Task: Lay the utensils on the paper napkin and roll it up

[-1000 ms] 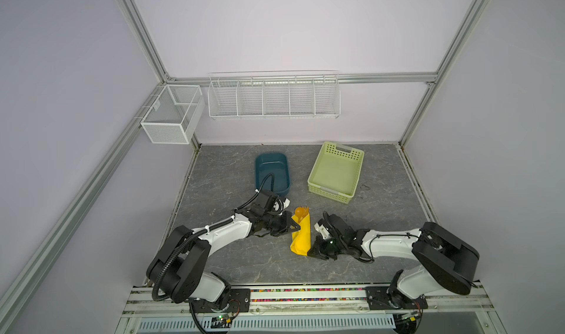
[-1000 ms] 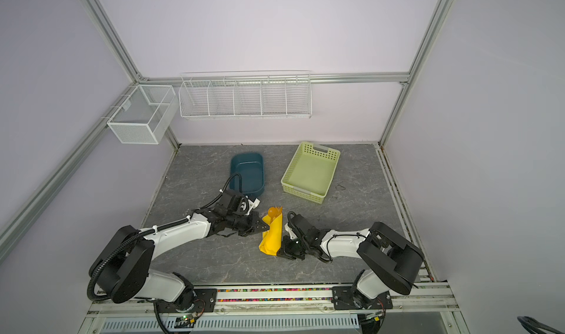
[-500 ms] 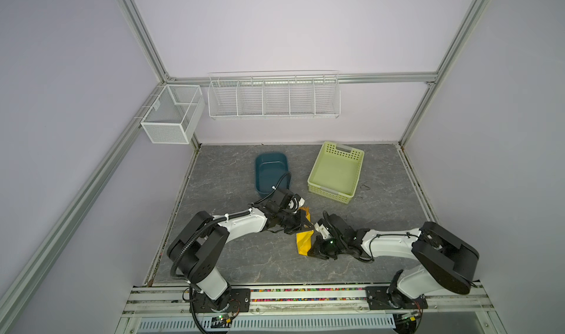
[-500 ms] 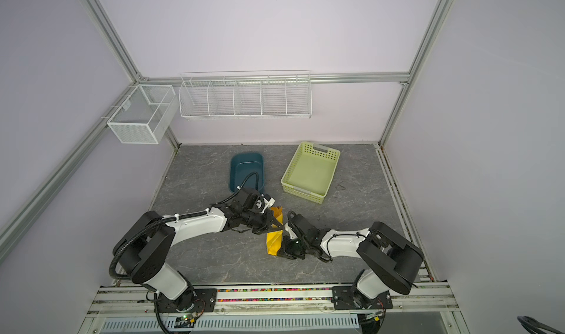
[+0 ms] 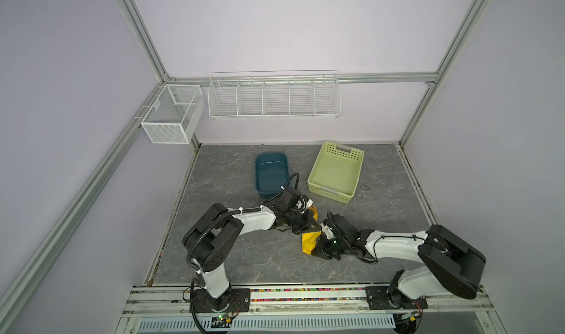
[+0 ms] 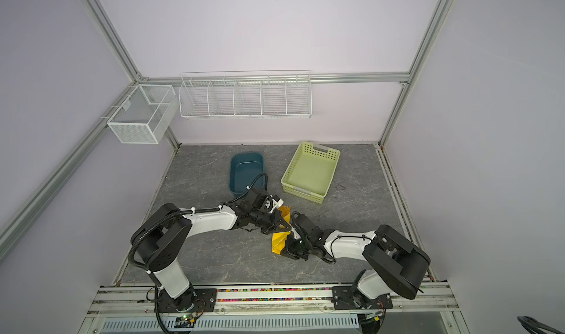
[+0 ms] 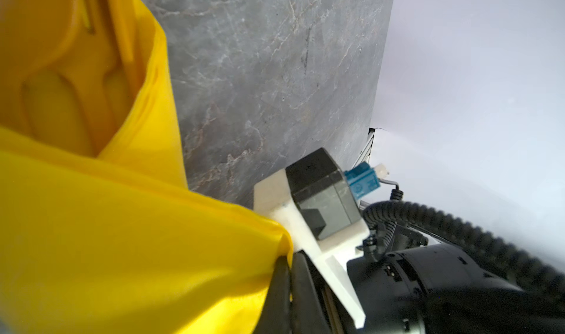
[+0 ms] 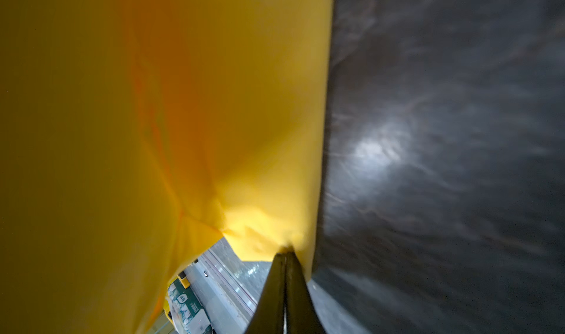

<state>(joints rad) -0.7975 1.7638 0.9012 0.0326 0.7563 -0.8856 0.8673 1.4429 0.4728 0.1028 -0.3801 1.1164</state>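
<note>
In both top views the two arms meet near the middle of the grey table (image 5: 244, 256), and the yellow paper napkin (image 5: 309, 241) (image 6: 277, 241) shows only as a small folded bundle between them, mostly hidden by the left gripper (image 5: 315, 224) (image 6: 283, 224) and the right gripper (image 5: 318, 250) (image 6: 286, 250). From up there the grips cannot be made out.

The wrist views settle that. In the left wrist view the left gripper (image 7: 286, 266) is closed on a gathered corner of the paper napkin (image 7: 122, 240), and the orange utensils (image 7: 61, 57) lie inside the open fold, something no other view shows clearly. In the right wrist view the right gripper (image 8: 285, 265) is pressed shut on the napkin's edge (image 8: 153, 118), which hangs as a sheet beside the table.

Only the top views show the blue tub (image 5: 271, 173) and green basket (image 5: 335, 172), well behind the arms.
</note>
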